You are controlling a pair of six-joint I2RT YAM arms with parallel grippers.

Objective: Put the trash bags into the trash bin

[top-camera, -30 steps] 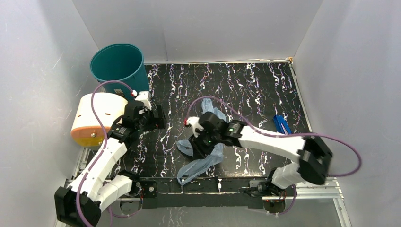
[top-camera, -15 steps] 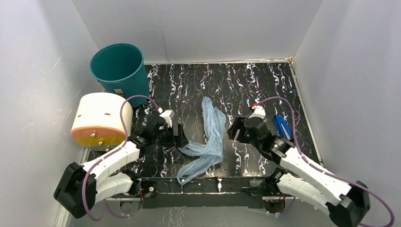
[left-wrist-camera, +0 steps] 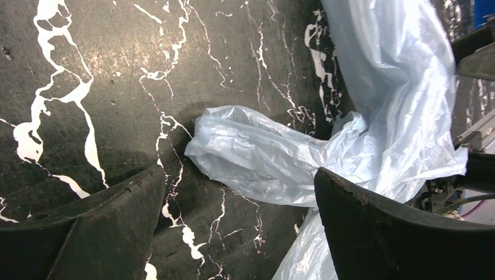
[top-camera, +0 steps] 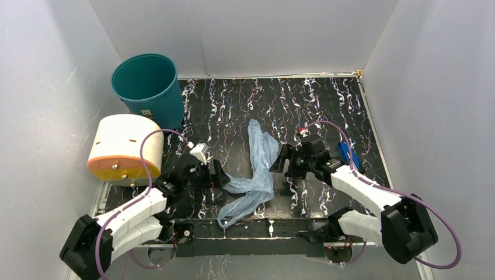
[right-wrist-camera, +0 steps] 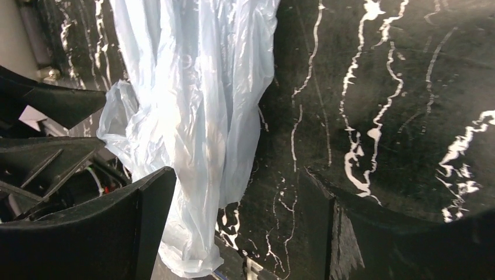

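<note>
Hovering low, I hold my left gripper [top-camera: 219, 175] and right gripper [top-camera: 283, 163] spread wide and empty on either side of the trash bag [top-camera: 260, 154]. It is thin, crinkled, translucent pale blue, and its faint print is unreadable. It lies stretched on the black marbled table [top-camera: 327, 105], well apart from the teal trash bin [top-camera: 157, 99].

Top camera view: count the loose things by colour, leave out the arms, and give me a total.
Teal: 1, the trash bin
Cream with an orange end: 1, the cylinder
Light blue: 1, the plastic bag
Dark blue: 1, a small flat item
Total: 4
</note>
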